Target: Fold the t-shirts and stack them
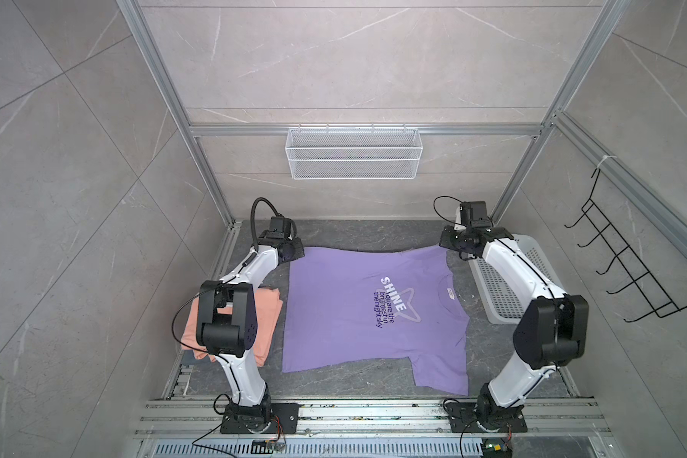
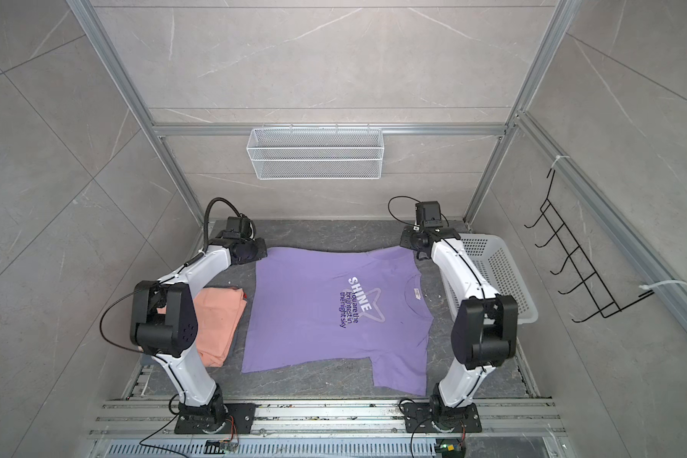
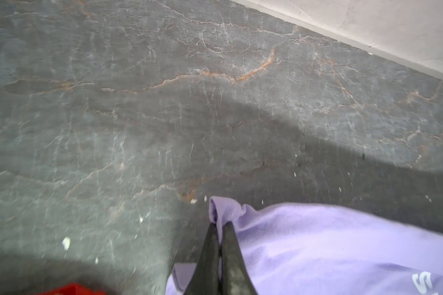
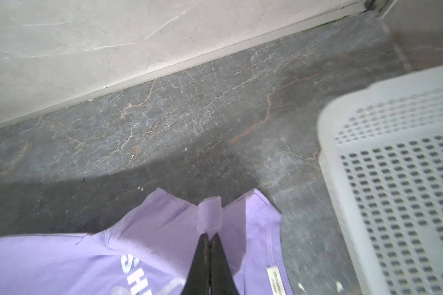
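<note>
Lavender t-shirt (image 1: 346, 329): flat on surface (image 1: 354, 234), print up.
Left tool (image 3: 219, 226): clamped on its far hem corner.
Right tool (image 4: 209, 236): clamped on its far sleeve.

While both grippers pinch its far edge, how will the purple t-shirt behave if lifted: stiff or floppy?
Probably floppy: the purple t-shirt bunches into folds where the left gripper and right gripper pinch it. It would likely sag between them. It looks thin and light, lying flat on the table.
</note>
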You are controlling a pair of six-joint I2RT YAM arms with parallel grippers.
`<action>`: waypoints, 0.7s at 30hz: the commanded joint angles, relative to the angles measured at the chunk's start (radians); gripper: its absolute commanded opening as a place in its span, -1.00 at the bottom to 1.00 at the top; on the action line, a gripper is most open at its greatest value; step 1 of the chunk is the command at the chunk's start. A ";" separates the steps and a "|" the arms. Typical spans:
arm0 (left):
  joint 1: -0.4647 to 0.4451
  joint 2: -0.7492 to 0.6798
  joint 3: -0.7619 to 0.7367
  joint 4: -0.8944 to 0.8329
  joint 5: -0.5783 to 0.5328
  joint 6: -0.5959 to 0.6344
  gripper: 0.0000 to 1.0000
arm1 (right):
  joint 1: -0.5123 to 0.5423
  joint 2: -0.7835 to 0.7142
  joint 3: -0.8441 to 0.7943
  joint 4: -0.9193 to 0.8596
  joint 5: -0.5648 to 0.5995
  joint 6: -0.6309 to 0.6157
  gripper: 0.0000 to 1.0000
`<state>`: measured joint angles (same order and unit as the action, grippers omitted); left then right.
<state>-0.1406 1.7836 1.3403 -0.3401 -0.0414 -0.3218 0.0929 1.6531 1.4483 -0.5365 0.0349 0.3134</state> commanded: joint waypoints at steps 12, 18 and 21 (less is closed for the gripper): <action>-0.008 -0.528 -0.456 0.016 -0.140 -0.184 0.12 | 0.038 -0.613 -0.460 -0.134 0.147 0.147 0.21; -0.008 -0.500 -0.402 -0.043 -0.088 -0.193 0.12 | 0.054 -0.482 -0.416 -0.083 0.059 0.153 0.17; -0.010 -0.493 -0.425 -0.016 -0.047 -0.227 0.11 | 0.083 -0.407 -0.442 0.033 0.030 0.184 0.17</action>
<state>-0.1463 1.2808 0.9096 -0.3626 -0.1211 -0.5068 0.1505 1.1931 1.0298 -0.5972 0.1093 0.4557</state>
